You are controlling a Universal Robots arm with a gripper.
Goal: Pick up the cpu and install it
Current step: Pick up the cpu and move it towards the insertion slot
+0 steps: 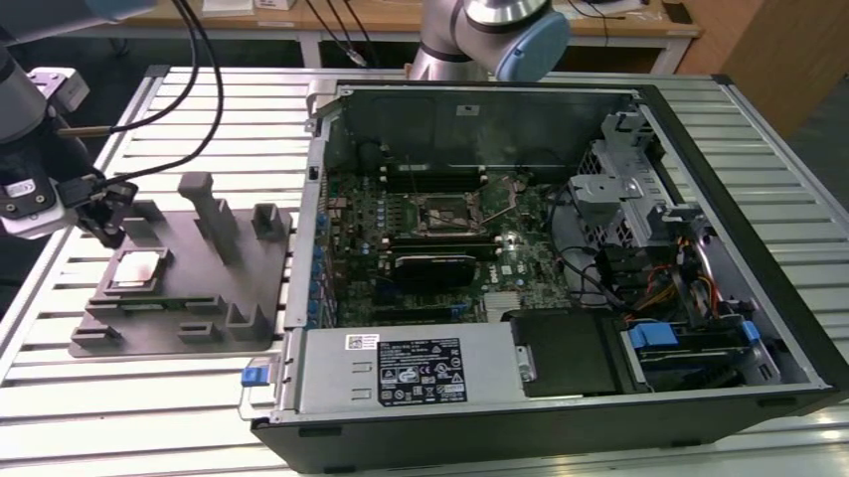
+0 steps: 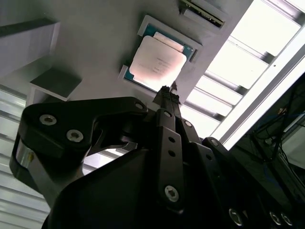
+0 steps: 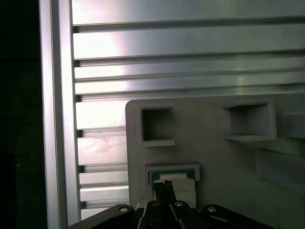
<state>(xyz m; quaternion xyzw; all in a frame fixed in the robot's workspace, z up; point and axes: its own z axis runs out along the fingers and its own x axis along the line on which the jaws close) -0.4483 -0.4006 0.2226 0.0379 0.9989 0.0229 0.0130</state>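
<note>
Grey tray (image 1: pixel 193 290) w/ upright blocks beside open PC case (image 1: pixel 464 124) on slatted table (image 1: pixel 133 417)

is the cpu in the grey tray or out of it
In: the cpu lies flat in a recess of the grey tray, with the gripper close by.

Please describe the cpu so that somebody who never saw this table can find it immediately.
Beside the open computer case, on the exterior view's left, a grey tray with upright blocks lies on the slatted table. The cpu sits in a shallow square seat of the tray. It is the only flat, silvery-white square there; everything around it is dull grey.
</note>
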